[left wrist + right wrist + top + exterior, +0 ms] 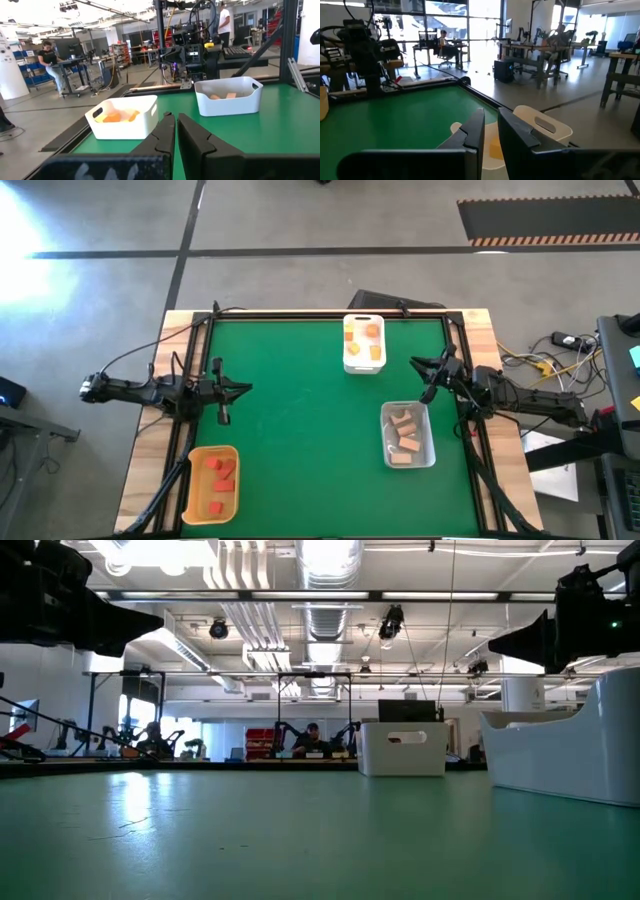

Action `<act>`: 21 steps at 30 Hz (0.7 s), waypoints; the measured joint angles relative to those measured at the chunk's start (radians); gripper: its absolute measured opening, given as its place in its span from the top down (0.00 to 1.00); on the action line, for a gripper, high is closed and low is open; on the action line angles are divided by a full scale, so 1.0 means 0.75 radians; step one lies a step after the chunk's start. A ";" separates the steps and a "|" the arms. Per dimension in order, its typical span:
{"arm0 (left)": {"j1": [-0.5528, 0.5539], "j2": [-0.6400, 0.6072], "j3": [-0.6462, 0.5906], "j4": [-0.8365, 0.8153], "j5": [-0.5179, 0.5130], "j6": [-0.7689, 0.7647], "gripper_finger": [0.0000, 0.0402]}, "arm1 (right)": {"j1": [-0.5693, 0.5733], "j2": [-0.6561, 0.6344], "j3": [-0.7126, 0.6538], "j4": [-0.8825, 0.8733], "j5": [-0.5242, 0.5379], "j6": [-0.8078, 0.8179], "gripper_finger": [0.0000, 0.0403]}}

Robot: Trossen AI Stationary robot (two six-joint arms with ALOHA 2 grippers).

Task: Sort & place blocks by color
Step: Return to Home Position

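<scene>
I saw red blocks (222,473) in the yellow tray (189,498) at 7 o'clock, orange blocks (371,332) in the white tray (350,365) at 12, and tan blocks (404,432) in the clear tray (430,452) at 4. No blocks lay loose on the counter (300,440), so I judged sorting done. The left pincer (245,390) at 9 and the right pincer (418,363) at 3 were all but closed and empty.

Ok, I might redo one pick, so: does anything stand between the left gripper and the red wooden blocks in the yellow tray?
Nothing visible does. Only bare green mat lies between the left gripper at the table's left edge and the red wooden blocks in the yellow rectangular tray. The right gripper waits at the opposite edge.
</scene>
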 joint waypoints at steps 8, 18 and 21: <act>0.000 0.000 -0.001 0.001 0.000 0.000 0.99 | 0.000 0.002 -0.001 -0.001 0.000 -0.015 0.89; 0.000 0.000 -0.001 0.001 0.000 0.001 0.99 | 0.000 0.002 -0.001 -0.001 0.000 -0.015 0.89; 0.000 0.000 -0.001 0.001 0.000 0.000 0.99 | 0.000 0.002 -0.001 -0.002 0.000 -0.015 0.89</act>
